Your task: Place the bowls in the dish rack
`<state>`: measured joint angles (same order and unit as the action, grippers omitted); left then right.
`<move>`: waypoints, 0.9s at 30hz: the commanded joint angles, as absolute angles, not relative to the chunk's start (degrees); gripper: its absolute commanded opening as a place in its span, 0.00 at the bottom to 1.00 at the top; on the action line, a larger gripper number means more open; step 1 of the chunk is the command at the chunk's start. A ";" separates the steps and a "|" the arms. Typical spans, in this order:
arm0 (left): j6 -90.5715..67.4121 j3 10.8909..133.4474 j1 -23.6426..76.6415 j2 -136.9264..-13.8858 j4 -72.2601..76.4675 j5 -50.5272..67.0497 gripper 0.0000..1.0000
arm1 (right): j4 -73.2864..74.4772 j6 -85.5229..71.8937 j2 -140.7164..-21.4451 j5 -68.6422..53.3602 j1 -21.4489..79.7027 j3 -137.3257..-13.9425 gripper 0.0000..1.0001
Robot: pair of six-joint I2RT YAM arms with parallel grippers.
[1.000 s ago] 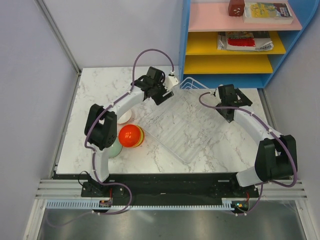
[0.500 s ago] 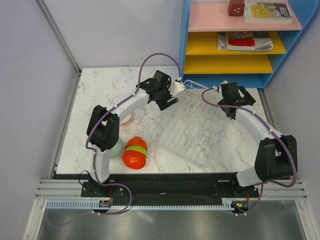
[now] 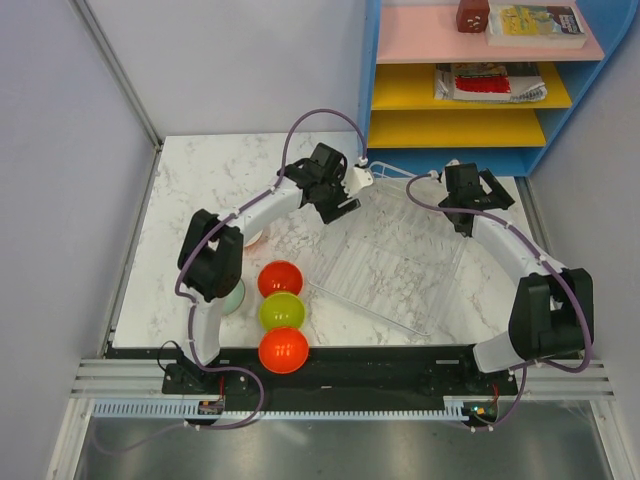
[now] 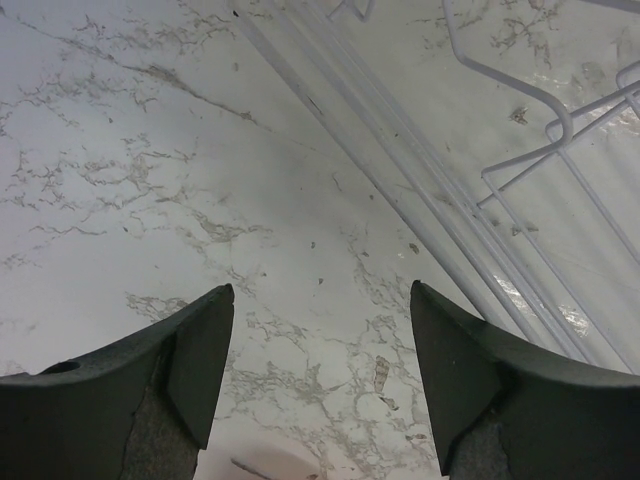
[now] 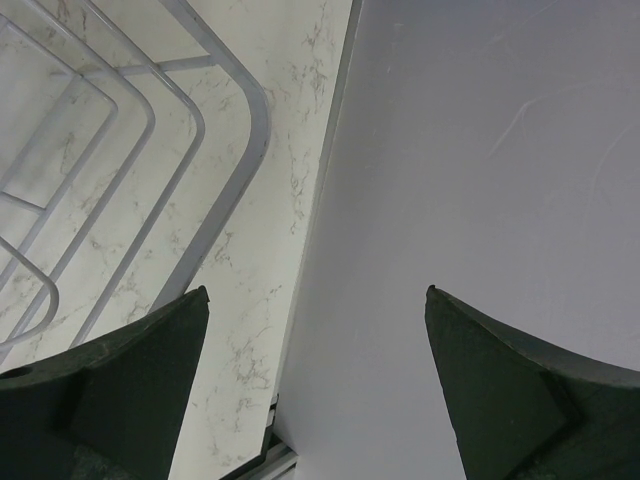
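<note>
Gleaming marble table (image 3: 200, 175) — rack (image 3: 385, 260), grey walls (image 3: 230, 60)

Two orange-red bowls (image 3: 280, 278), one yellow-green (image 3: 282, 311), one sage (image 3: 236, 298) (half-hidden), one rack (image 3: 390, 255).

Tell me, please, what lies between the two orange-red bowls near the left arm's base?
The yellow-green bowl sits between the farther orange-red bowl and the nearer orange-red bowl, the three in a line. Only the top external view shows this.
</note>
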<state>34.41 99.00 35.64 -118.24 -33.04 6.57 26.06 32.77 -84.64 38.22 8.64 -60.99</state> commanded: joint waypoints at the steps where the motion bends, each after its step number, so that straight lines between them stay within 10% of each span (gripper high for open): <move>1: 34.54 97.47 40.52 -118.74 -35.86 14.85 0.78 | 24.08 29.71 -87.01 32.26 9.40 -63.28 0.98; 27: 29.18 94.13 41.93 -112.42 -31.57 5.21 0.72 | 22.94 26.63 -95.18 26.55 9.32 -70.22 0.98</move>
